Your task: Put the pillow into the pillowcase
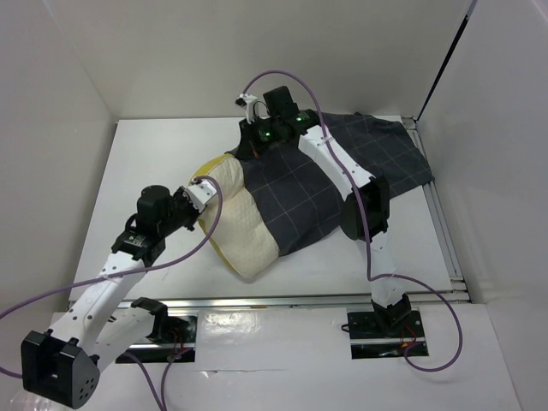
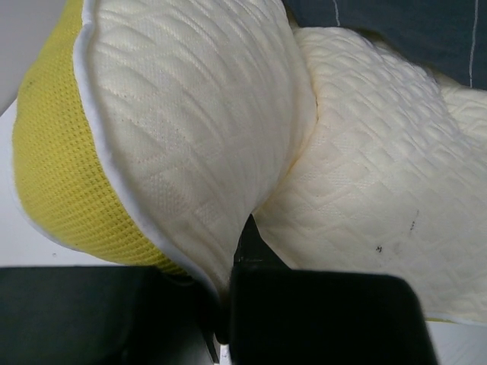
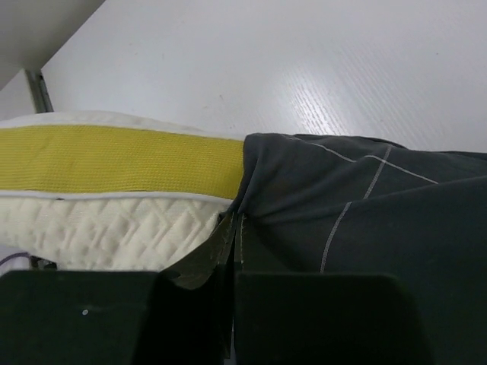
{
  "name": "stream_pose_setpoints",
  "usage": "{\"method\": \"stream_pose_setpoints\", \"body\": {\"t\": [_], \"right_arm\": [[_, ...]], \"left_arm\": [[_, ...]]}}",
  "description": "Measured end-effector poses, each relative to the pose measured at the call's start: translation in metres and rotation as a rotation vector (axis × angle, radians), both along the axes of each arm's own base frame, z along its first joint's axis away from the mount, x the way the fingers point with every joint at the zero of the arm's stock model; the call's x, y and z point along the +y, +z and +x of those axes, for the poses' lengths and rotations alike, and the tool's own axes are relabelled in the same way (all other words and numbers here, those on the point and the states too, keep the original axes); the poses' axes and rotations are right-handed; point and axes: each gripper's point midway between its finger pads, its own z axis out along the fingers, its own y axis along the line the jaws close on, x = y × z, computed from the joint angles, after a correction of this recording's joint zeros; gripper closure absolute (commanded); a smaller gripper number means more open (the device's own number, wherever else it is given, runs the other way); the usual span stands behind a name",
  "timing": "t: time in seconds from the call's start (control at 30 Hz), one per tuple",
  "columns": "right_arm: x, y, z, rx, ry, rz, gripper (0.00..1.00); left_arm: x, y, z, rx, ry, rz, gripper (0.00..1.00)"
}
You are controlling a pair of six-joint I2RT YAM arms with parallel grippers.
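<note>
The left claw (image 2: 227,285) pinched the pillow (image 1: 241,233) by its edge. The pillow lay on the white tabletop (image 1: 150,163), with its right part inside the dark pillowcase (image 1: 347,171). The right claw (image 3: 232,247) was closed tight on the pillowcase's edge, next to the pillow's yellow side.

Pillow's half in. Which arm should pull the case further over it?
Probably the right. The right gripper is shut on the pillowcase at its hem, beside the pillow's yellow side. The left gripper pinches the pillow's bare end and can brace it.
</note>
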Motion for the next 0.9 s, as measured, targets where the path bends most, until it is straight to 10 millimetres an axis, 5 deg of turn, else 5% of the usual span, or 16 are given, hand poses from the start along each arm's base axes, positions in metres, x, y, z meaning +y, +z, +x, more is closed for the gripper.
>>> {"method": "stream_pose_setpoints", "body": {"t": [0.9], "right_arm": [[0.042,0.065,-0.063,0.094,0.207,0.220,1.00]], "left_arm": [[-0.027,-0.005,0.023,-0.040,-0.025,0.040,1.00]]}}
